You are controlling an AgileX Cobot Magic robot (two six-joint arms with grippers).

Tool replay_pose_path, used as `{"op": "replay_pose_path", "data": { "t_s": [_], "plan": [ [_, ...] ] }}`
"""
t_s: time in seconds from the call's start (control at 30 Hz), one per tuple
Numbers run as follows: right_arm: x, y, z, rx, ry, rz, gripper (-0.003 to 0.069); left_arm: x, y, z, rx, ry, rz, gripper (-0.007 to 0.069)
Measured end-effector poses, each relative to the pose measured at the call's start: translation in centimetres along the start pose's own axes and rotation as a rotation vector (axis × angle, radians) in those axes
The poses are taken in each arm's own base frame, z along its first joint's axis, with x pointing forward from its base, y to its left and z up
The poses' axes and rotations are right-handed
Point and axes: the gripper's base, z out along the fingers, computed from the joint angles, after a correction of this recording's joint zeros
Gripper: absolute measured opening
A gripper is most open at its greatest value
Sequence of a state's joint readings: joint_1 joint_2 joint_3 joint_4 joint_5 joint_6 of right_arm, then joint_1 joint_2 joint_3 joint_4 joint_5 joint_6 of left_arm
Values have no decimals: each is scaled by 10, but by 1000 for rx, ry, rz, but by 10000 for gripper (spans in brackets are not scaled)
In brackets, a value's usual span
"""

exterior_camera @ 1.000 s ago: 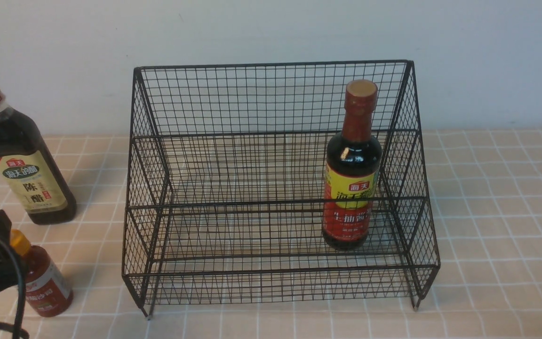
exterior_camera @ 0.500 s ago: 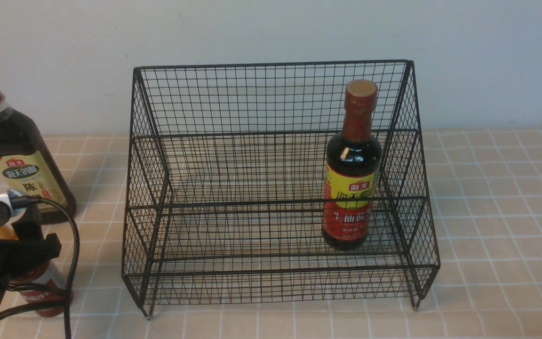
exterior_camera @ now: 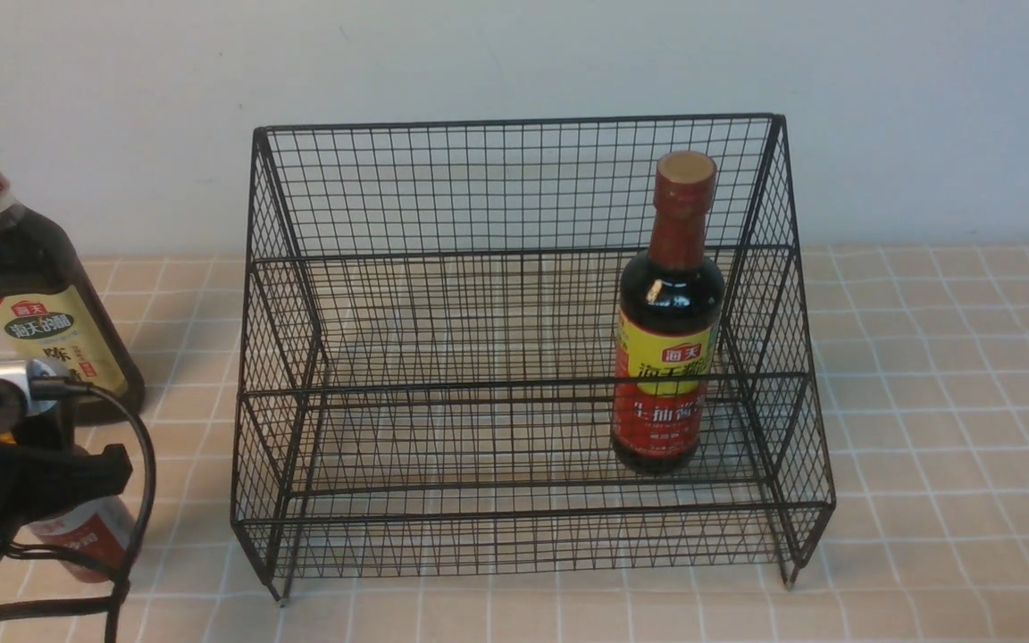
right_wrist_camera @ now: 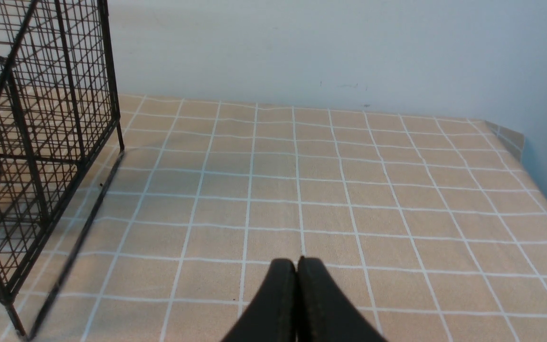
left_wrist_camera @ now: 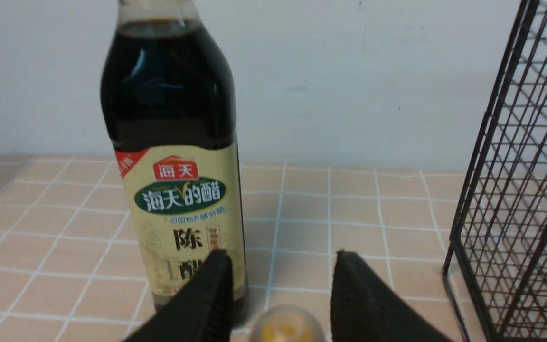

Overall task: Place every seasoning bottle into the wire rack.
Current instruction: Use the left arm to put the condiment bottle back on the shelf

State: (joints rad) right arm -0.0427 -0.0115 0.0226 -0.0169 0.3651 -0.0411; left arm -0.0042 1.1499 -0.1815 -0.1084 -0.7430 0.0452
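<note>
While the right gripper (right_wrist_camera: 296, 261) is shut and empty, the left gripper (left_wrist_camera: 281, 256) is closed on the squeeze bottle (left_wrist_camera: 287, 330).

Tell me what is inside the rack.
Only the red-necked bottle, standing upright on the lower tier of the rack, near its right side. The upper tier holds nothing. The open mesh covers little, so no spot inside is hidden from the front view.
</note>
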Motion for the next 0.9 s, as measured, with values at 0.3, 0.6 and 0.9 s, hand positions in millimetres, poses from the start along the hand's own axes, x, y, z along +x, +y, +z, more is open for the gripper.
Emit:
{"op": "replay_pose_path", "data": {
  "t_s": [0.3,0.6,0.9],
  "plan": [
    [0,0,0,0,1,0,-14,-68,-5,-42,61,-11,35,247],
    [0,0,0,0,1,0,-14,-125,-15,-68,138,-60,-7,247],
    [0,0,0,0,1,1,-14,-116,-72,-50,458,-13,-5,247]
  ]
}}
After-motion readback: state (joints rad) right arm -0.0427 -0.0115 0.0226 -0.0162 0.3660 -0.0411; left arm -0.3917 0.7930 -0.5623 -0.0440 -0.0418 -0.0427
